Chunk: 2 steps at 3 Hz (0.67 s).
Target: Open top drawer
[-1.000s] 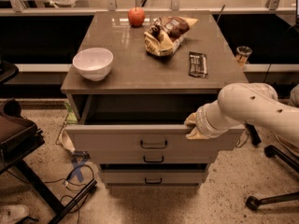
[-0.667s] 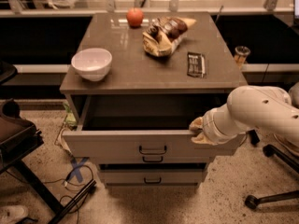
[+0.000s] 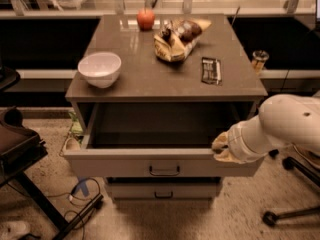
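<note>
Grey-beige and flat-fronted, the top drawer [image 3: 120,165] with its small dark bar handle [image 3: 164,170] is standing well out from under the front edge of the grey-brown tabletop [image 3: 150,84], its deep plain box showing dark inside. In the single camera view, the yellowish gripper [image 3: 223,149] on the white arm is sitting at the upper lip of the drawer front, below the tabletop's front right corner. Whether it is clamping that lip or only resting against it, I cannot tell. A round white bowl [image 3: 100,68] is sitting near the left edge, a red apple [image 3: 146,19] at the back edge, a crumpled snack bag [image 3: 175,36] beside it, and a dark wrapped bar [image 3: 211,70] toward the right edge. The task is looking nearly done. The risk, as I am judging it, is the off-centre hold: pulling from one end could be skewing the drawer in its runners and jamming it, and hauling too far could be tipping the box downward.
</note>
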Tool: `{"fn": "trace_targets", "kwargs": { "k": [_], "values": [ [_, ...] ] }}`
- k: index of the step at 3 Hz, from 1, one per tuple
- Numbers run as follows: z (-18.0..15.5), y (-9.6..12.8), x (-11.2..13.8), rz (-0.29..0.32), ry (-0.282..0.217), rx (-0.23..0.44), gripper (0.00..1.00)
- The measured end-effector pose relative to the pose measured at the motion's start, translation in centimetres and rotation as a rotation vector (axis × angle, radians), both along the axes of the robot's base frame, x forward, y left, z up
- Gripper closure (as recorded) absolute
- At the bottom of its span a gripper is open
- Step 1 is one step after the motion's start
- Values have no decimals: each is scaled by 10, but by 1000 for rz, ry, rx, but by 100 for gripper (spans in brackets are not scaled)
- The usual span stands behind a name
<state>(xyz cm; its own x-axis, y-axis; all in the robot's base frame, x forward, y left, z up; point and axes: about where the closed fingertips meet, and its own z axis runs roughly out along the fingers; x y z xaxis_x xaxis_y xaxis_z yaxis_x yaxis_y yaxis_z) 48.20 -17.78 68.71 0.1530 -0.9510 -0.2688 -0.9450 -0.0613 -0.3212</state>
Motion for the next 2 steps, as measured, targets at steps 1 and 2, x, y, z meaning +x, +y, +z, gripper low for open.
{"fn": "trace_targets", "kwargs": {
  "k": [1, 2],
  "values": [
    [3, -3, -9, -2, 9, 1, 100],
    [3, -3, -9, -1, 9, -1, 82]
  ]
}}
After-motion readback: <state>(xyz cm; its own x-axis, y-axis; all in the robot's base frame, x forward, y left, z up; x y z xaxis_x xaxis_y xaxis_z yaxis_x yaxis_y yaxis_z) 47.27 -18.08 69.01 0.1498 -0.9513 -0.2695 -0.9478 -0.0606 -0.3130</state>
